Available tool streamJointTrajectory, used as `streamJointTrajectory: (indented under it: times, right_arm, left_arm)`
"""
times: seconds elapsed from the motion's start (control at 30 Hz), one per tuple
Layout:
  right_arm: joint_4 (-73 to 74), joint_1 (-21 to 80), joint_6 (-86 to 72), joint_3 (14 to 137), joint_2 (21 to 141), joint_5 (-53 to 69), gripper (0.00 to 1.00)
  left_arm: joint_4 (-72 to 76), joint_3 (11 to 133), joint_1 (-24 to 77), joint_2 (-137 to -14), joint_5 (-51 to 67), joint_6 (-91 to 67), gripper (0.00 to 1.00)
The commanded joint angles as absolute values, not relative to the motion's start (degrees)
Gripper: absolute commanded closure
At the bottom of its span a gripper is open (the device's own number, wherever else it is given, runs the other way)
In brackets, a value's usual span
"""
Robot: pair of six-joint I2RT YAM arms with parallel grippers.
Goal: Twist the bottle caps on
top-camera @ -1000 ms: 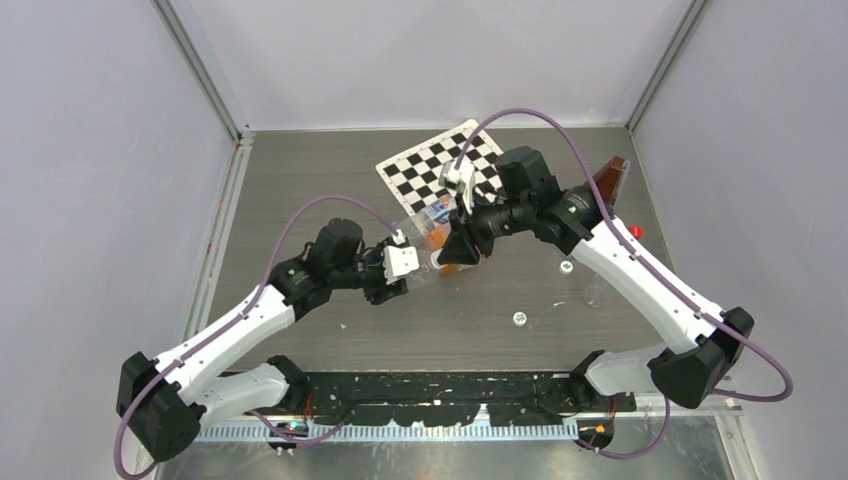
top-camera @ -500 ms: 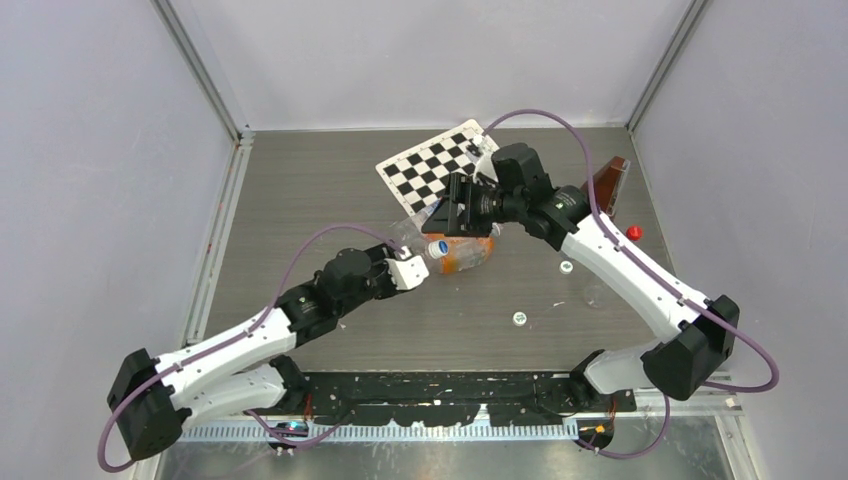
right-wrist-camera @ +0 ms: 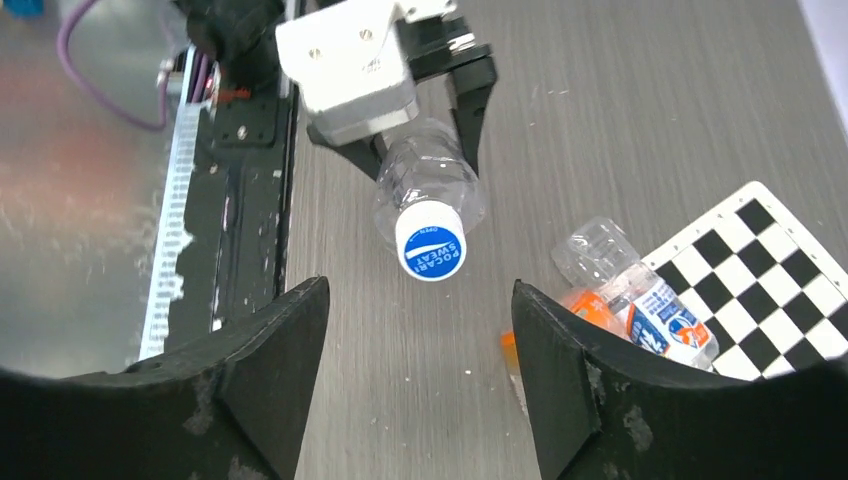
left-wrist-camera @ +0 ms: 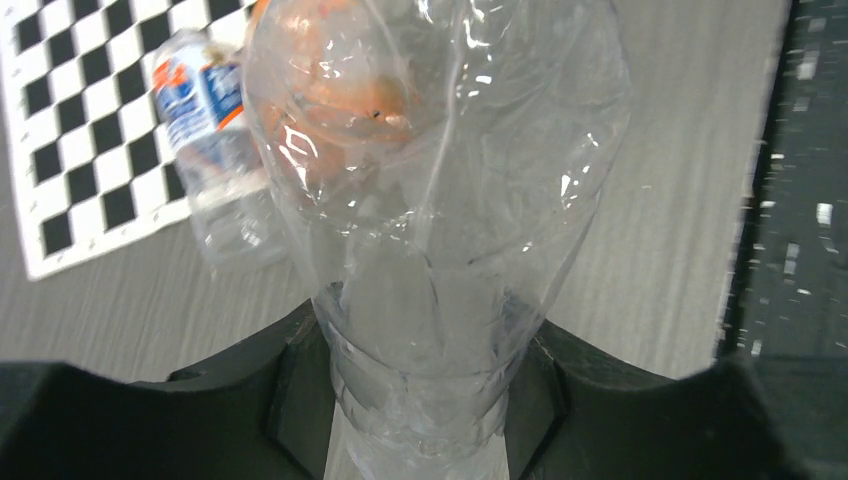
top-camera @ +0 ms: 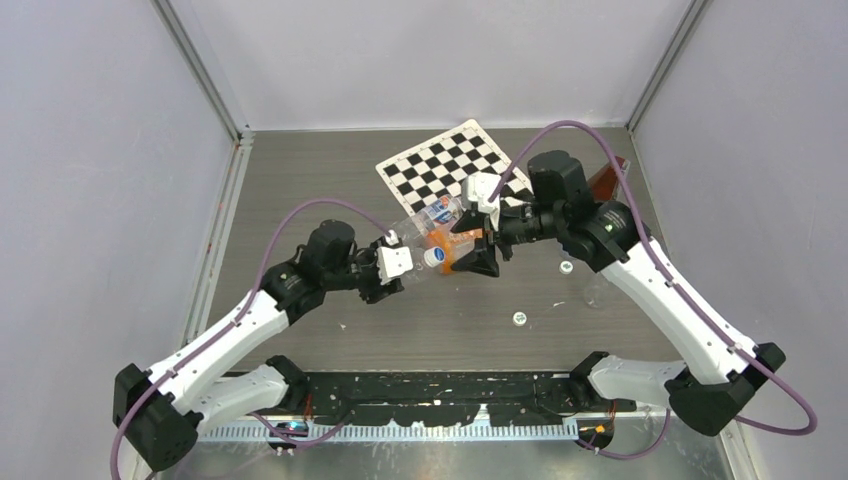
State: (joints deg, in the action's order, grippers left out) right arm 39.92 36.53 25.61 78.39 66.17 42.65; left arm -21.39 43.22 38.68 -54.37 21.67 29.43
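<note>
My left gripper [top-camera: 398, 263] is shut on a crumpled clear bottle [left-wrist-camera: 430, 200] and holds it above the table, mouth toward the right arm. A white cap with a blue printed top [right-wrist-camera: 431, 251] sits on that mouth, also seen from above [top-camera: 433, 257]. My right gripper [top-camera: 480, 256] is open and empty, just right of the cap and facing it; in its wrist view the cap hangs a little beyond my fingertips [right-wrist-camera: 290, 340]. Two loose white caps [top-camera: 519, 318] [top-camera: 566, 267] lie on the table at the right.
A blue-labelled bottle [top-camera: 438, 212] and an orange-labelled bottle [top-camera: 452, 246] lie by the checkerboard [top-camera: 440, 160]. A brown bottle [top-camera: 605, 180] and a faint clear bottle [top-camera: 596, 290] are at the right. The black base rail [top-camera: 440, 385] runs along the near edge.
My right gripper has turned and opened its jaws wider, just right of the cap. My left arm has barely moved, with the capped bottle still held.
</note>
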Motion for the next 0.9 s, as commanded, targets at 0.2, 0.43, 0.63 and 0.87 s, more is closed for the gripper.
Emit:
streamJointTrajectory:
  times: [0.2, 0.43, 0.63, 0.87]
  right_arm:
    - [49.73, 38.98, 44.26, 82.87, 71.08, 49.46, 0.4]
    - [50.07, 39.58, 44.3, 82.79, 71.47, 49.04, 0.47]
    - [50.33, 39.95, 44.25, 82.86, 72.01, 48.94, 0.55]
    - [44.15, 40.08, 26.19, 81.99, 73.82, 46.03, 0.97]
  left_arm:
    - [-29.1, 51.16, 38.06, -60.21, 38.65, 34.4, 1.0]
    - [-29.09, 52.24, 38.06, -61.6, 40.2, 34.52, 1.0]
    - [-29.07, 52.69, 38.06, -61.96, 40.35, 34.37, 1.0]
    - [-24.32, 51.91, 38.17, -60.62, 33.36, 30.15, 1.0]
